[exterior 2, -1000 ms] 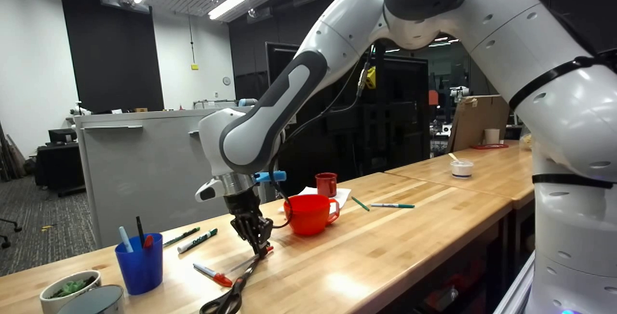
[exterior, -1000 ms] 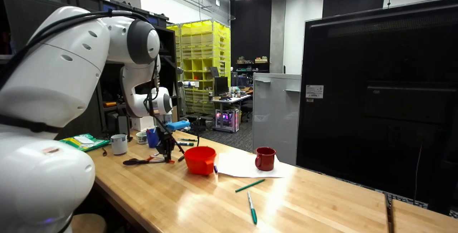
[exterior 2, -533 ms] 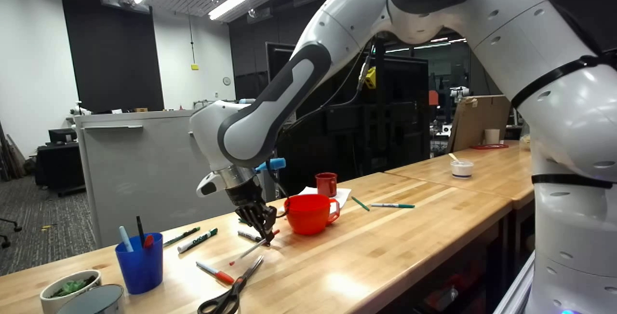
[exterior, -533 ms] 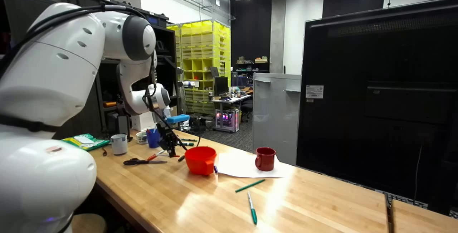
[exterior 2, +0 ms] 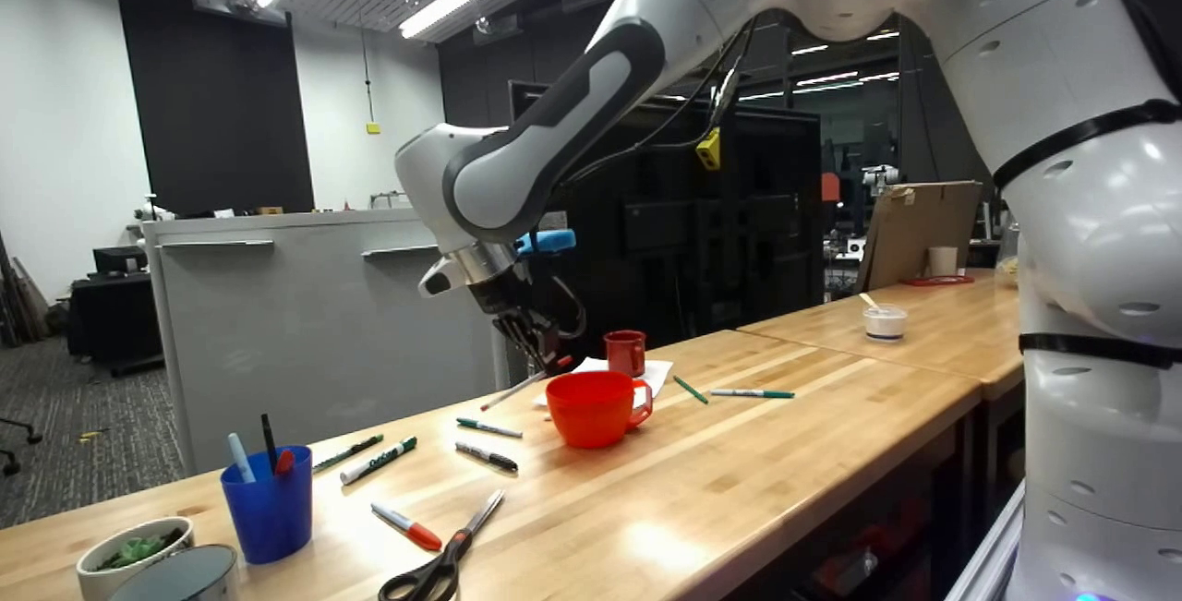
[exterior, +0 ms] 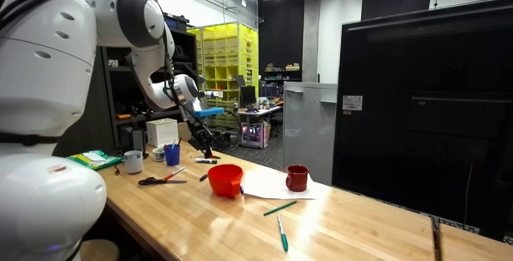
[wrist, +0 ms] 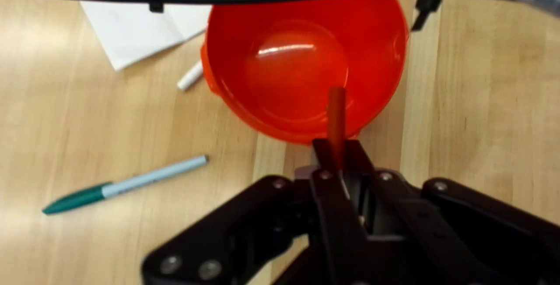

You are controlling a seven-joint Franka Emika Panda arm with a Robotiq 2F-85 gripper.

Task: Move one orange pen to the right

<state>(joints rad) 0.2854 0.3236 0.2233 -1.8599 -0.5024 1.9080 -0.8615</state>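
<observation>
The orange pen (wrist: 336,110) is held in my gripper (wrist: 337,153), with its orange-red end sticking out past the fingertips in the wrist view. In an exterior view the pen (exterior 2: 513,390) hangs tilted above the table, its red end at the fingers (exterior 2: 550,365) and a greyish shaft running down and away. The gripper (exterior: 208,156) is shut on it, raised beyond the red bowl. The red bowl (exterior: 225,181) stands on the table and lies under the pen's end in the wrist view (wrist: 376,35). A second pen with an orange-red cap (exterior 2: 406,525) lies beside the scissors.
Black-handled scissors (exterior 2: 443,566) and a blue pen cup (exterior 2: 268,518) are on the table. A dark red mug (exterior: 297,179) stands on white paper (exterior: 264,185). Green pens (exterior: 282,233) and a black marker (exterior 2: 487,456) lie around the bowl.
My gripper has lifted from the table near the scissors, carrying the orange pen up and away over the back edge by the red bowl. The objects on the table look nearly unchanged.
</observation>
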